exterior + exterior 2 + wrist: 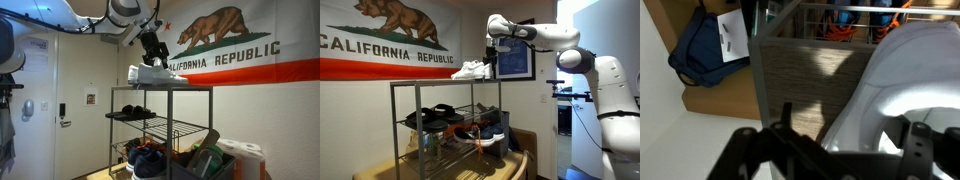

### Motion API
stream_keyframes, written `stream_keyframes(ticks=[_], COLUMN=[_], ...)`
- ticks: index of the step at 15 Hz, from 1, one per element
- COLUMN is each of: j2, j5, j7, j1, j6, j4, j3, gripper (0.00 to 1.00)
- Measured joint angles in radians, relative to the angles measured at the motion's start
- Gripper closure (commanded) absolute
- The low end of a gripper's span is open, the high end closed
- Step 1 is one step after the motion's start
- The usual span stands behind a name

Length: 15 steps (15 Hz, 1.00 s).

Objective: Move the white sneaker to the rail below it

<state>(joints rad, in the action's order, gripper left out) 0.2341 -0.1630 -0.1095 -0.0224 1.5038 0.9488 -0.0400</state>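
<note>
**White sneaker on the top of the rack, gripper over it with fingers apart**

I am working in a room with pale walls. A large California Republic flag (225,45) hangs behind the tall grey rack (209,130). The white sneaker (150,73) is on the top tier (420,84) of this rack, at the end nearest to the arm (535,35). The gripper (152,50) hangs directly over the sneaker. From outside I cannot tell whether it touches the shoe or is just above it. The rail (113,117) is one tier lower and carries dark shoes (130,111). The sneaker is not yet on it. The rail is the wire-grid tier (188,132), and coloured shoes (485,138) lie further down.

A pale door (40,100) beside the rack shows in an exterior view. A framed picture (515,62) on the wall behind the gripper shows in an exterior view, together with part of the white arm.

The wrist view tells me about the fingers. It looks down along the rack, and the sneaker fills its right side. To the left of the shoe lies a grey board (805,80) with a wood grain. Far below, a blue bag (695,55) and a white sheet (732,35) lie on a light brown surface (720,100). The dark fingers (750,150) stand at the lower left and lower right of this view, wide apart. The board is visible between the left-hand finger and the shoe, so the jaws are not closed on the sneaker.
</note>
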Motion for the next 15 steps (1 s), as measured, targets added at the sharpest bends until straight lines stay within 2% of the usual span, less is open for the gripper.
stream_keyframes(ticks=[5,7,10,12,15], j2=[-0.003,-0.004,-0.005,-0.008,-0.041], j5=[0.014,0.033,0.050,0.061,0.071], j7=[0.000,0.000,0.000,0.000,0.000], j1=[-0.006,-0.005,-0.005,-0.007,-0.015], j6=[0.000,0.000,0.000,0.001,0.003], j4=[0.032,0.032,0.032,0.033,0.050], j3=[-0.001,0.000,0.001,0.000,-0.006], gripper=[0.81,0.92,0.99,0.92,0.92])
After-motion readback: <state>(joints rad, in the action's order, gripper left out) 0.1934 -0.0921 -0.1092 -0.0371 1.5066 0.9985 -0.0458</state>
